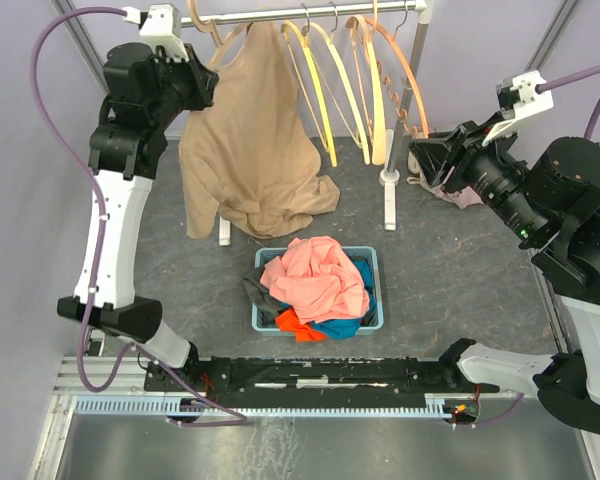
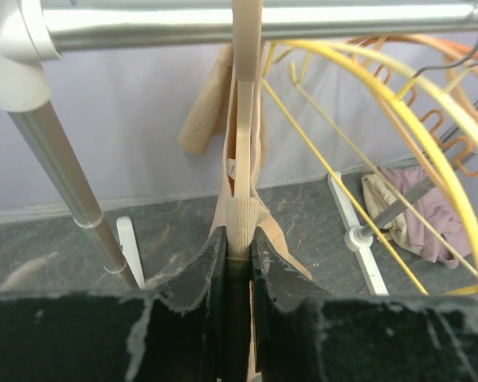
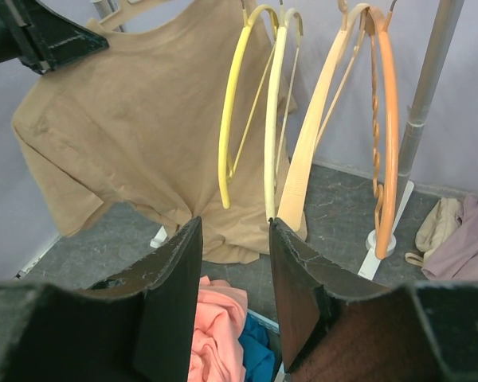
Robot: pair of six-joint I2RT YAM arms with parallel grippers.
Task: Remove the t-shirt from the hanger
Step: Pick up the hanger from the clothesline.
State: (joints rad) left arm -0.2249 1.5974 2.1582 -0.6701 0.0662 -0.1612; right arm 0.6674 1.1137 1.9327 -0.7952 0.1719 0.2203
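A tan t-shirt (image 1: 245, 140) hangs on a beige hanger (image 1: 202, 25) at the left end of the metal rail (image 1: 310, 14), its hem bunched on the floor. My left gripper (image 1: 212, 80) is shut on the shirt's ribbed collar (image 2: 240, 227), just below the hanger (image 2: 245, 95) and the rail (image 2: 263, 20). My right gripper (image 1: 420, 160) is open and empty, off to the right of the rack. In the right wrist view the right gripper (image 3: 235, 227) faces the shirt (image 3: 135, 119) from a distance.
Empty yellow (image 1: 320, 80), cream (image 1: 365, 80) and orange (image 1: 405, 70) hangers hang on the rail to the right of the shirt. A blue basket (image 1: 373, 262) with a pink garment (image 1: 315, 275) and other clothes sits on the floor. A clothes pile (image 1: 460, 195) lies beside the rack's right post (image 1: 390, 130).
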